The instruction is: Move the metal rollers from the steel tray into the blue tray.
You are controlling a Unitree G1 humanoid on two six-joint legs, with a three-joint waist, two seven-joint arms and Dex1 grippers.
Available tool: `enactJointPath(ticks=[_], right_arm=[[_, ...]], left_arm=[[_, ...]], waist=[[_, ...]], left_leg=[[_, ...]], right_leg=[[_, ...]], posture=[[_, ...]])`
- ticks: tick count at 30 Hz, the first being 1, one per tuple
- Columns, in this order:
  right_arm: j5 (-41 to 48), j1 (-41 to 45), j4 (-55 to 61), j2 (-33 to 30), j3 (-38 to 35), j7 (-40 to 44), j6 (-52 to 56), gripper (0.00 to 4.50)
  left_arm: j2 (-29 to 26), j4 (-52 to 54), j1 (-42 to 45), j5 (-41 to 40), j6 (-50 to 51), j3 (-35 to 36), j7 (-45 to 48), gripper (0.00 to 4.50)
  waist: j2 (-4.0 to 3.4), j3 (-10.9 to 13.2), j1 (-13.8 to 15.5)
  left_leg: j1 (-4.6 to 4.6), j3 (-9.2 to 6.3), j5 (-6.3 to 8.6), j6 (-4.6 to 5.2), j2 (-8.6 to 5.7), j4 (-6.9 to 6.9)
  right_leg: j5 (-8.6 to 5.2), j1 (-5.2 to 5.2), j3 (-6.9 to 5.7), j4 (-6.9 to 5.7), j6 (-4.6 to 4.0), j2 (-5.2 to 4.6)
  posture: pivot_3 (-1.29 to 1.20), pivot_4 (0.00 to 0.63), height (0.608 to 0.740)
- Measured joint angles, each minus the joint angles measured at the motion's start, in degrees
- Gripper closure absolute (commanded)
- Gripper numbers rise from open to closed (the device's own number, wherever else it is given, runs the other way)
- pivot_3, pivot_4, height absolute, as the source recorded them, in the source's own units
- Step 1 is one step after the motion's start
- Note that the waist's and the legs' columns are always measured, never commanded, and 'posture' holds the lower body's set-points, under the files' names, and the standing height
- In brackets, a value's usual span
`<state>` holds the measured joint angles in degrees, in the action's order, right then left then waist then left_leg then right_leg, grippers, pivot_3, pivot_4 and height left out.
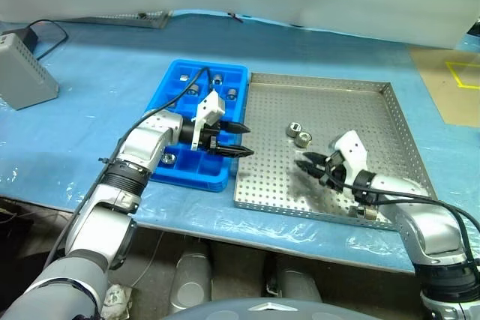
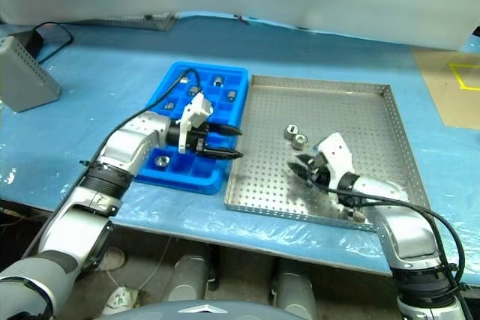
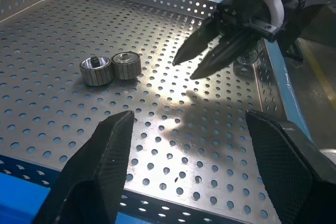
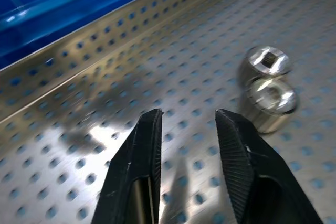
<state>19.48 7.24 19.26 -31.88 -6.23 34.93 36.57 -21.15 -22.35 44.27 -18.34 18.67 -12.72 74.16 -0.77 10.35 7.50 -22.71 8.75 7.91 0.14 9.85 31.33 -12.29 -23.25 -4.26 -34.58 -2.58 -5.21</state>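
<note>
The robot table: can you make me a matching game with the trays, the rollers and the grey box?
Things:
1. blue tray
2. steel tray
3. two metal rollers
4. grey box

Places:
A. side by side on the dotted floor
B. far left on the table
C. right of the blue tray
D. under the left gripper

Pairs: 1-D, 2-C, 3-A, 4-B

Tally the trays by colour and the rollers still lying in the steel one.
Blue tray: 1
Steel tray: 1
Metal rollers in the steel tray: 3 (two side by side mid-tray, one at the near rim)
Total: 5
</note>
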Motion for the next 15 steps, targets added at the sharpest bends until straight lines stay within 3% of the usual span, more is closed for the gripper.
enactJointPath(ticks=[5,15], right_arm=[[0.3,2.0,-0.7,0.5,-1.4,-2.2,0.1,0.45],[-4.2,10.7,-13.2,7.9,2.9,-8.3,-3.9,0.45]], left_arm=[[4.2,0.3,0.1,-0.6,0.6,2.3,-6.0,0.9],[7.3,7.1,-2.6,-1.8,5.5,4.6,-15.4,0.9]], waist=[[0.0,0.0,-0.2],[0.0,0.0,-0.9]], left_leg=[[-0.06,-0.01,0.04,0.07,0.0,-0.01],[-0.09,0.0,0.01,0.03,0.01,0.03]], right_leg=[[0.19,0.0,-0.03,0.05,-0.34,0.0],[0.19,-0.05,-0.06,-0.01,-0.34,-0.01]], posture=[[0.02,0.15,0.74],[0.03,0.15,0.74]])
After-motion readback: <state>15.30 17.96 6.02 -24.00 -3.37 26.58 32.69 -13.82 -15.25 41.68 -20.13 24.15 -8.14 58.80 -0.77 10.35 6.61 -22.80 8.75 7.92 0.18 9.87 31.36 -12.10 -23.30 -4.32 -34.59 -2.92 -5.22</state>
